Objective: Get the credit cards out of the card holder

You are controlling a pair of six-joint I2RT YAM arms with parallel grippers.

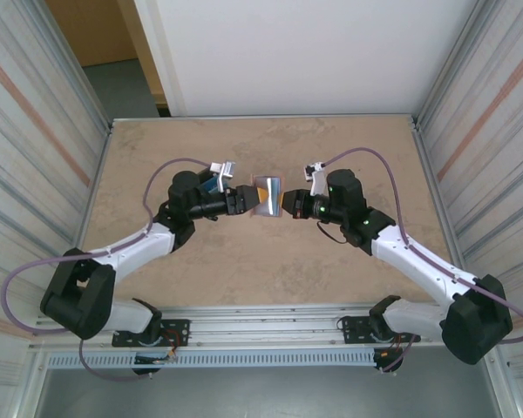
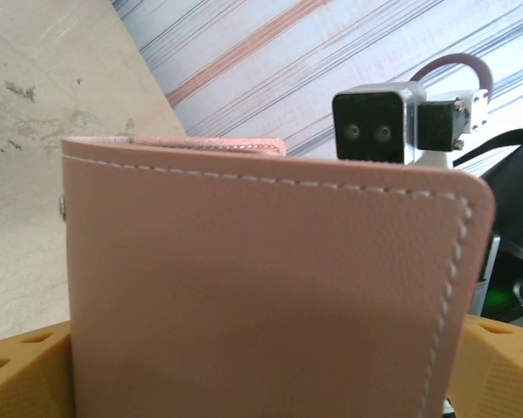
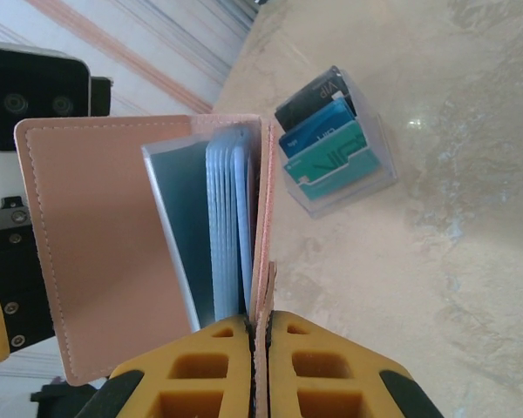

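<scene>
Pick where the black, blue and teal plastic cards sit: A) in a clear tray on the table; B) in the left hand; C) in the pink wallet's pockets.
A: the black, blue and teal plastic cards stand in the clear plastic tray on the stone-patterned table, apart from the salmon-pink leather-like wallet that the right hand clamps.

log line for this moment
left gripper: open, at card holder | right gripper: shut on card holder flap | credit cards: in clear tray

Table [image 1: 244,279], clear tray [image 3: 382,157] of credit cards [image 3: 327,144]
</scene>
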